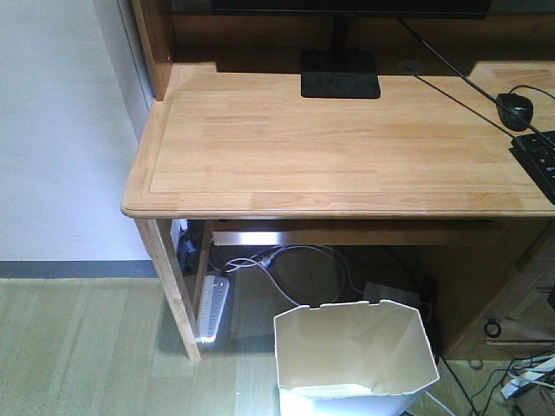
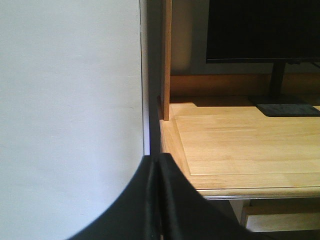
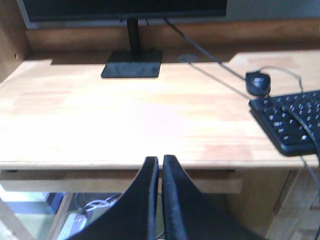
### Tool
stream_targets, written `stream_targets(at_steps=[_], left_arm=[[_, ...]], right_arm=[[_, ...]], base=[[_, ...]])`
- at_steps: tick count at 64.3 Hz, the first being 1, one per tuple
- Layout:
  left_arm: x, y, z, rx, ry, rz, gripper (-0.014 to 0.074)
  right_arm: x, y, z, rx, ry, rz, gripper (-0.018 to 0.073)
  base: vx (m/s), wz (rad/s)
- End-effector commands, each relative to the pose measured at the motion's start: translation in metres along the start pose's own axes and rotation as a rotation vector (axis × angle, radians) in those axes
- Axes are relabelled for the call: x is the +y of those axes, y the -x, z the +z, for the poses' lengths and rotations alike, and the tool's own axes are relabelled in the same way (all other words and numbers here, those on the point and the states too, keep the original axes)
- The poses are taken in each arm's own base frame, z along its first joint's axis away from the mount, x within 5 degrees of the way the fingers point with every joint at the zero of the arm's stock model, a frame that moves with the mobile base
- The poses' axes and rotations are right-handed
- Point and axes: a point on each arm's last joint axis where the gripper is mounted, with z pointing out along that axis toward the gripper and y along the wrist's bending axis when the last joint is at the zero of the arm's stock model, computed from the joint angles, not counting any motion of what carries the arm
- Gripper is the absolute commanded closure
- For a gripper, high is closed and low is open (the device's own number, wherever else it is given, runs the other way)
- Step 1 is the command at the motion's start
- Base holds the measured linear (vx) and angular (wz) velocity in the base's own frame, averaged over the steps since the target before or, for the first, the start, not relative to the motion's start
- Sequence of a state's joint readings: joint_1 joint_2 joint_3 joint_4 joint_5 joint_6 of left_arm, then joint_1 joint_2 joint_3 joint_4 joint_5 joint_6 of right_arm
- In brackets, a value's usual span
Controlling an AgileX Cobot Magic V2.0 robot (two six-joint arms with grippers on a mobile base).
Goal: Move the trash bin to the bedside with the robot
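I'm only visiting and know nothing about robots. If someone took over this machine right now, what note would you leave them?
Left tool: shut, empty, level with the desk top at its left end.
Right tool: shut, empty, facing the desk's front edge.
Trash bin: upright on the floor below the desk's front edge, neither tool on it.
Bed: not in view.
Done: nothing visible.
Left: grip the bin and take it to the bedside.
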State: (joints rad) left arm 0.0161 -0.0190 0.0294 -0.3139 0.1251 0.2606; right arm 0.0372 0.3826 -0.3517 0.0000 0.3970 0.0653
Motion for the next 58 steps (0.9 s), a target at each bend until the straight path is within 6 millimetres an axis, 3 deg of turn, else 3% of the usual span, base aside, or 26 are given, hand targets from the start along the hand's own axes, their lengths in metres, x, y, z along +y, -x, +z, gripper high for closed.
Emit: stream_targets(at_steps=[1, 16, 25, 49, 58], left_arm=[[0.0016, -0.0005, 0.0002, -0.054, 0.012, -0.013, 0.0602], [0.0016, -0.0005, 0.0002, -0.054, 0.012, -0.013, 0.0602], [0.0016, -0.0005, 0.0002, -0.054, 0.012, -0.013, 0.0602], [0.0016, -0.0005, 0.0002, -0.054, 0.012, -0.013, 0.0602], [0.0016, -0.0005, 0.0002, -0.054, 0.012, -0.013, 0.0602]], right_arm=[[0.0013, 0.0145, -0.0011, -0.062, 0.009, 0.011, 0.0562], [0.0006, 0.0141, -0.0011, -0.057, 0.000, -0.014, 0.0545], [0.0008, 0.0136, -0.0011, -0.052, 0.002, -0.009, 0.0472], [0.0005, 0.0124, -0.0010, -0.039, -0.001, -0.014, 0.0058], [0.0005, 0.0127, -0.0010, -0.043, -0.001, -0.014, -0.0052]], base=[[0.00, 0.00], [0.00, 0.00], [0.00, 0.00], [0.00, 0.00], [0.00, 0.00]])
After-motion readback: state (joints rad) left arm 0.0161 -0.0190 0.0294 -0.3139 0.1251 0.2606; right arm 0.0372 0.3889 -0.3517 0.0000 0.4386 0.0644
